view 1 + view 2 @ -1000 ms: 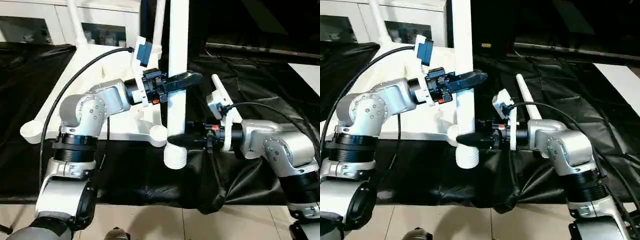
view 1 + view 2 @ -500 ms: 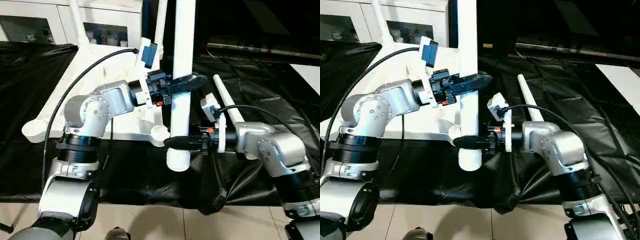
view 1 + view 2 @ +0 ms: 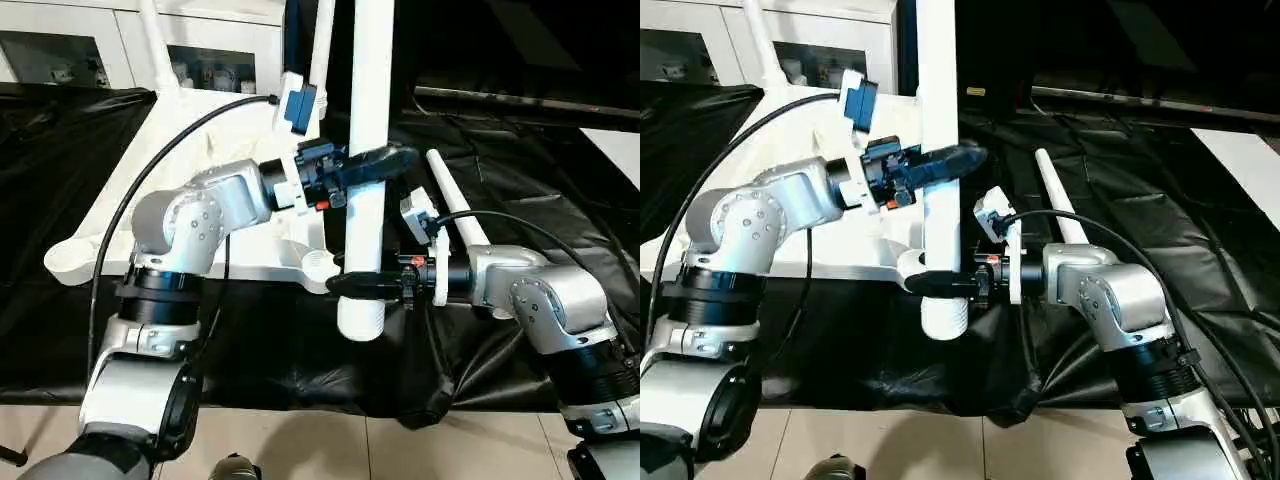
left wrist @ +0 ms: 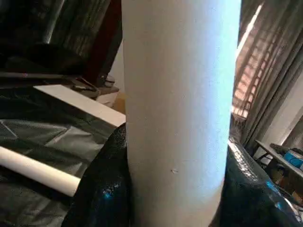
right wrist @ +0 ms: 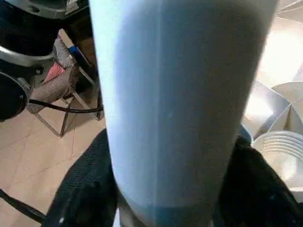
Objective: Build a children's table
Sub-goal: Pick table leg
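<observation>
**Both arms gripping one upright white leg**

The robot is holding a long white tubular plastic leg (image 3: pixel 367 150) upright, its ribbed lower end hanging just beside a round corner socket of the white plastic table top (image 3: pixel 190 130), which is lying upside down on the black-draped table (image 3: pixel 540 170). The left gripper (image 3: pixel 385 160) is pinching the leg higher up, jaws pressed against both its sides. The right gripper (image 3: pixel 350 285) is clamping the same leg near its lower end. A second white leg (image 3: pixel 455 200) is lying on the black cloth beside the right arm.
</observation>
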